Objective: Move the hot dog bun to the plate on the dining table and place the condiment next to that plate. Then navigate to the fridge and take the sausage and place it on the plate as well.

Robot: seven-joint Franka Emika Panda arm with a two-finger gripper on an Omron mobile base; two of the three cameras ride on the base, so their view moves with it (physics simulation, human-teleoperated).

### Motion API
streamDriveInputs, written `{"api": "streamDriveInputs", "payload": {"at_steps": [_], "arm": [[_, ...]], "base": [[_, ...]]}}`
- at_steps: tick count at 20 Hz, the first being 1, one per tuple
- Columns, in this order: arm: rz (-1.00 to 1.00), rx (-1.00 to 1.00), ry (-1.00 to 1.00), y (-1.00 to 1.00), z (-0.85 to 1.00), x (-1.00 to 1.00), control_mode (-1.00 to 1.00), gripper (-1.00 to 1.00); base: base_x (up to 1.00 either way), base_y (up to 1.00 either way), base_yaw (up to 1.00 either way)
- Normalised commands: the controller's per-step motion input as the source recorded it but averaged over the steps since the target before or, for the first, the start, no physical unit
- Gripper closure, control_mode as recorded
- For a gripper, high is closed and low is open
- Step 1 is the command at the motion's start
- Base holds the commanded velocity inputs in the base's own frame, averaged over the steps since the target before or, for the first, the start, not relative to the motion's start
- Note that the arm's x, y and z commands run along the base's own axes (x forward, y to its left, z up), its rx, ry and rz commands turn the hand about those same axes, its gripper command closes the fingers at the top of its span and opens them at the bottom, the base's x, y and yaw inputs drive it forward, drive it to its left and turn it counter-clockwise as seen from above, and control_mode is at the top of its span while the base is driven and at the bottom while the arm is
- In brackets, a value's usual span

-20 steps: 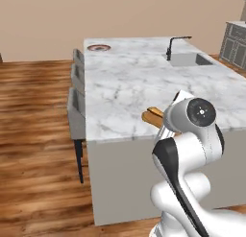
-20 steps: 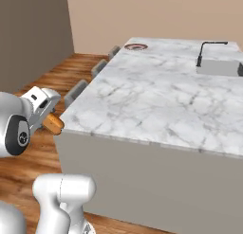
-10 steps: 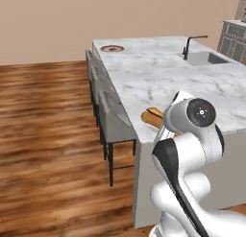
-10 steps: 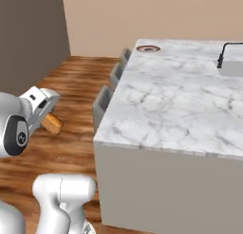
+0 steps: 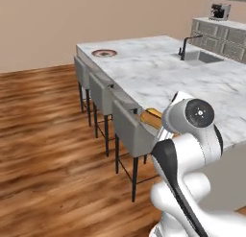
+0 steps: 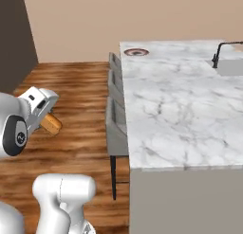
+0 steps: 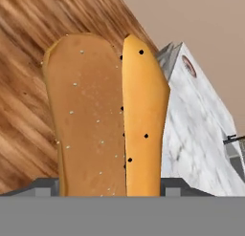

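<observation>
My gripper (image 6: 46,115) is shut on the hot dog bun (image 7: 103,115), a tan bun with a darker slit, held out over the wooden floor beside the dining table (image 6: 180,110). In the left base view the bun (image 5: 151,114) peeks out behind my arm, near the table's (image 5: 158,73) edge. The plate (image 5: 104,53), dark-rimmed with a red ring, lies at the table's far corner, well ahead of the gripper; it also appears as the plate (image 6: 136,52) and, small, the plate (image 7: 189,66). The condiment and the sausage are out of view.
Grey stools (image 5: 126,128) line the table's near side, right by my arm, and show as stools (image 6: 116,129). A black faucet (image 5: 185,46) and a sink (image 5: 204,57) sit far right. A tall dark panel (image 6: 14,39) stands at the left. Wooden floor (image 5: 43,135) spreads to the left.
The whole picture has shifted: the base has driven and turned along the table, so the stools and plate corner now lie ahead. The bun stays in my gripper.
</observation>
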Motion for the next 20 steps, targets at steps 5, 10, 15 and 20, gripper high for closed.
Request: {"api": "streamDriveInputs", "payload": {"at_steps": [5,10,15,20], "arm": [[0.00,0.00,0.00,0.00,0.00,0.00,1.00,1.00],[0.00,0.00,0.00,0.00,0.00,0.00,1.00,1.00],[0.00,0.00,0.00,0.00,0.00,0.00,1.00,1.00],[0.00,0.00,0.00,0.00,0.00,0.00,1.00,1.00]], "base": [[0.44,0.81,-0.41],[0.44,0.69,-0.42],[0.44,0.58,-0.41],[0.49,0.94,-0.41]]}}
